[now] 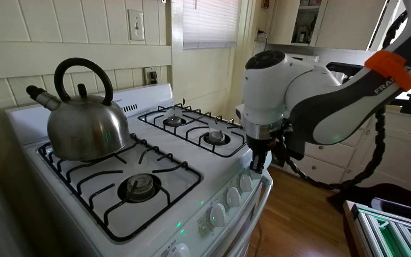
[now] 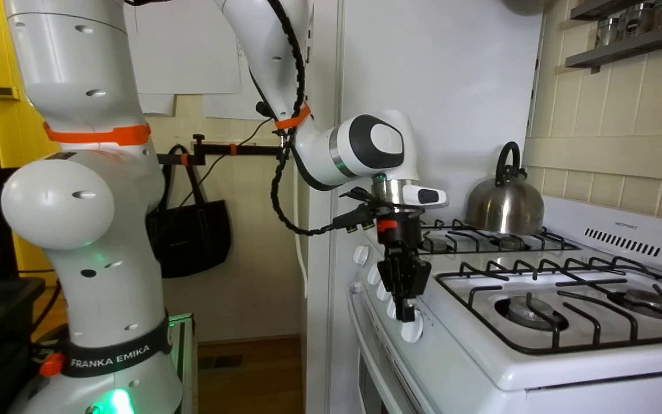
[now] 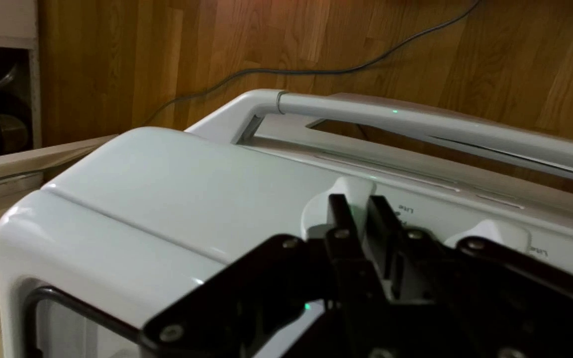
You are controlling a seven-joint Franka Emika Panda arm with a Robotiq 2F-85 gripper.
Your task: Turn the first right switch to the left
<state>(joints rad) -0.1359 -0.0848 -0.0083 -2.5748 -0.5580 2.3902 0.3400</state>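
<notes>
Five white knobs (image 1: 233, 197) in a row along the stove front (image 3: 217, 189). Target: the right-end knob (image 3: 318, 214), leftmost in the wrist view; in an exterior view the same knob (image 2: 413, 329) sits nearest the camera. Pincer (image 3: 357, 198) is right at it, angled down from above. Two fingers (image 3: 337, 211) a narrow gap apart, white of the knob showing between them. Whether they grip it or only hover over it: cannot tell.

Next knob (image 3: 495, 232) partly hidden behind the pincer's black links (image 3: 515, 283) in the wrist view; swing room there looks tight, I judge.

Handling, by judgement: hard plastic, smooth, light, but fixed to a stem, so weight counts for little. Expect it stiff at first; may want a press inward before it turns. Slick finish, so a shallow hold could ride off. Takes a firm squeeze; forcing it against a stop could crack it.

Where to hold: both flanks of the raised ridge, deep and centred, even pressure, not the round skirt. Then twist about the knob's own axis, leftward, without dragging sideways. Oven handle (image 3: 430, 122) runs near, along the row; keep the links off it.
</notes>
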